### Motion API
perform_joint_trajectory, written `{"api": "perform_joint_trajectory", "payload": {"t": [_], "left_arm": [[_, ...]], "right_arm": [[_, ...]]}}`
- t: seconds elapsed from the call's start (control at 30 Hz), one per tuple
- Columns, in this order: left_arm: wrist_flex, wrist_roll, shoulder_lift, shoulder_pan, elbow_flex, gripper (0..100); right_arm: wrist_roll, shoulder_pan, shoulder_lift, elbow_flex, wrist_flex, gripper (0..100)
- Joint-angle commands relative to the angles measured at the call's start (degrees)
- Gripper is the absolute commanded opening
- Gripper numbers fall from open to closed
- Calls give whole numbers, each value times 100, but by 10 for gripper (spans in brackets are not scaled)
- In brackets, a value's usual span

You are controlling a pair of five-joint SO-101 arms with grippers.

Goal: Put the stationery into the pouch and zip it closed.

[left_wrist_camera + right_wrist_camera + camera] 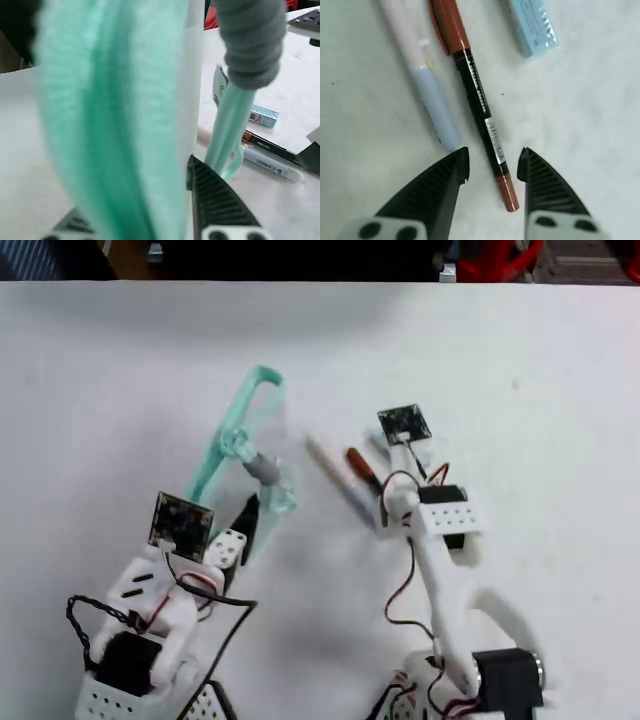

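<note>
Now left hand (248, 520) clamps pouch (235, 435); open right hand (492, 162) straddles brown pen (477, 95).

Layout on the white bench (520, 390): the mint-green fabric pouch (232, 440) is placed left of the stationery, with its near end between the jaws of the left gripper (248, 522). The pale pink-and-blue pen (335, 475) and the red-capped black pen (362, 468) are laid side by side, the latter to the right. The small light-blue box (530, 25) is set just beyond its capped end. Its near end is straddled by the parted jaws of the right gripper (492, 170).
</note>
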Motion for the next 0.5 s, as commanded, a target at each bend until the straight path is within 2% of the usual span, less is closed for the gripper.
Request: {"api": "perform_joint_trajectory", "payload": {"t": [0.0, 0.1, 0.13, 0.3, 0.33, 0.4, 0.43, 0.47], "left_arm": [[-141, 0, 13, 92, -26, 147], [-141, 0, 13, 92, -26, 147], [-141, 0, 13, 92, -26, 147], [-141, -9, 13, 92, -26, 147], [-141, -9, 13, 92, -26, 147], [-141, -18, 13, 92, -26, 147], [-141, -18, 13, 92, -26, 147], [-141, -18, 13, 92, -26, 147]], "right_arm": [[123, 57, -259, -9, -207, 142], [448, 48, -268, 237, -681, 8], [475, 48, -268, 255, -752, 17], [475, 48, -268, 264, -787, 183], [484, 48, -268, 299, -778, 172], [492, 48, -312, 360, -822, 35], [475, 57, -321, 360, -831, 0], [475, 57, -321, 360, -831, 48]]}}
